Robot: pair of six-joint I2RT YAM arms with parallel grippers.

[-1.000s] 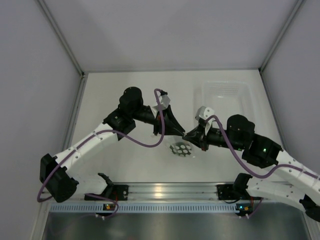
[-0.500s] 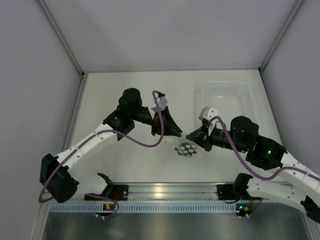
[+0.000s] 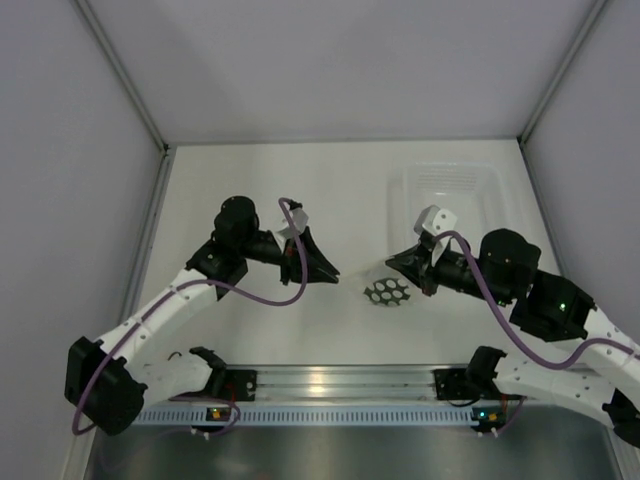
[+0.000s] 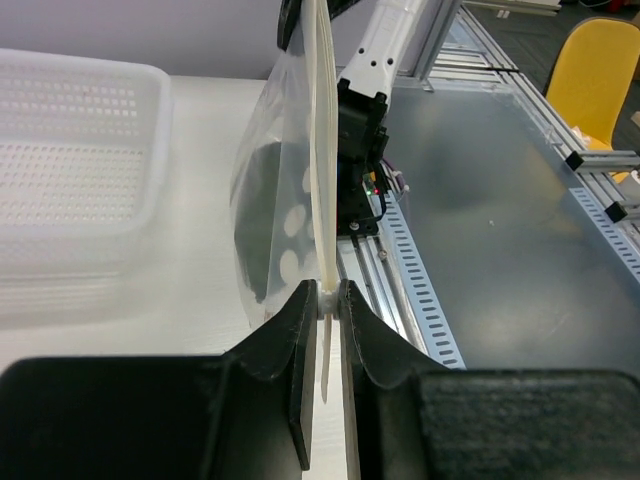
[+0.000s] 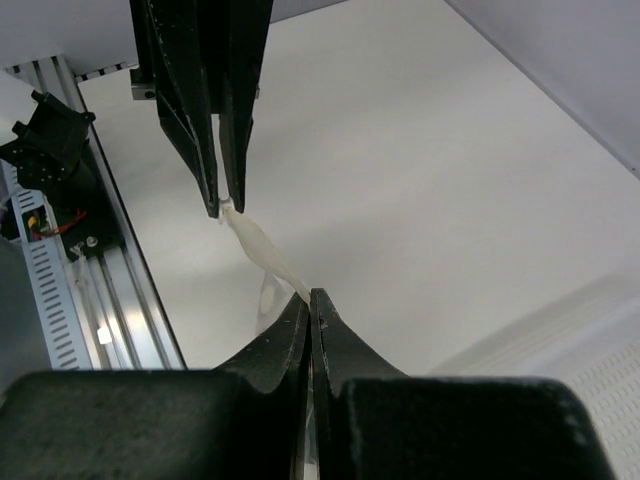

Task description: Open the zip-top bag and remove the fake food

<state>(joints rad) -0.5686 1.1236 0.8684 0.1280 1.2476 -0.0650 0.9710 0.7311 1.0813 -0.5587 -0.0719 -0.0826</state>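
Note:
The zip-top bag (image 3: 388, 293), clear with white hexagon spots, hangs between my two grippers well above the table. My left gripper (image 3: 335, 275) is shut on one end of its white zip strip (image 4: 322, 180), seen edge-on in the left wrist view. My right gripper (image 3: 392, 262) is shut on the other end of the strip (image 5: 268, 255). A dark shape (image 4: 262, 215) shows through the bag (image 4: 285, 190); it looks like the fake food, though its colour is unclear. The left gripper (image 5: 228, 205) shows in the right wrist view.
A clear rigid tray (image 3: 450, 185) stands at the back right, close behind the right gripper; it also shows in the left wrist view (image 4: 70, 150). An aluminium rail (image 3: 320, 382) with both arm bases runs along the near edge.
The two grippers, tip to tip a second ago, have drawn apart, left going left and right going right. The bag has shifted right, with its zip strip stretched between them.

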